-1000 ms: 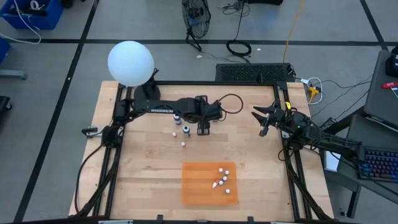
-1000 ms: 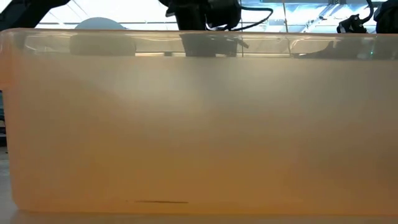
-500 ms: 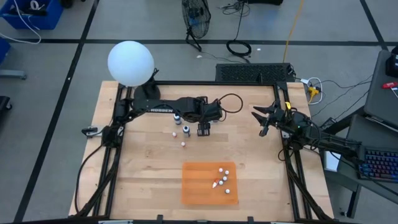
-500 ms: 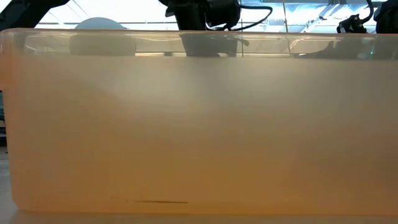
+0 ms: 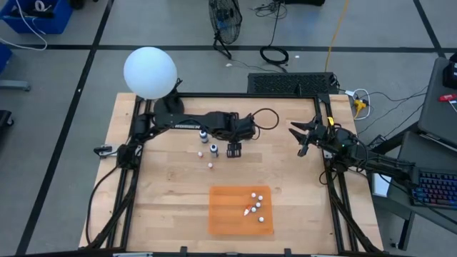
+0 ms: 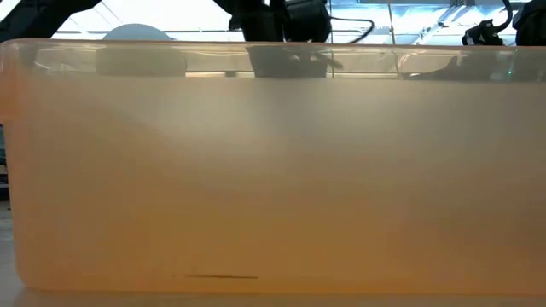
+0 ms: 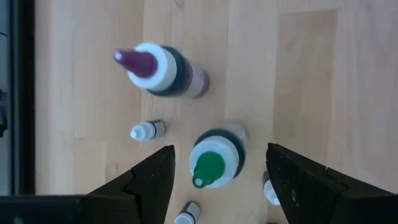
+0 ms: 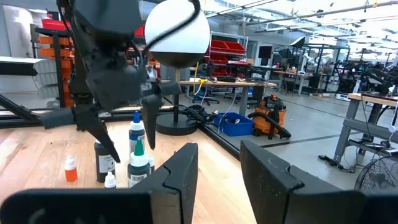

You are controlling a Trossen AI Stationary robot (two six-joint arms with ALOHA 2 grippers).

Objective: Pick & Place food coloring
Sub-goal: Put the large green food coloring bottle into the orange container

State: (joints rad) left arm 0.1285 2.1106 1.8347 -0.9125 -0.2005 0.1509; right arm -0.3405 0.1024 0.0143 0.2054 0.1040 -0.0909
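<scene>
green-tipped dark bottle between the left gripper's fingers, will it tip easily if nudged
Probably: the dark round bottle with the white cap and green tip stands upright, tall for its base. Once down, its round body would likely roll. The left gripper stands open around it, so an off-centre close may topple it.

grey floor (image 5: 64,86) with a fan (image 5: 223,18); red shelving (image 8: 224,53).

Three dark bottles (image 7: 168,71), one orange mat (image 5: 228,214)

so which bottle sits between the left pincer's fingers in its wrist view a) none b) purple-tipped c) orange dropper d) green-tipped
d, the green-tipped bottle stands upright between the open left pincer fingers, not gripped; the purple-tipped bottle stands farther off.
</scene>
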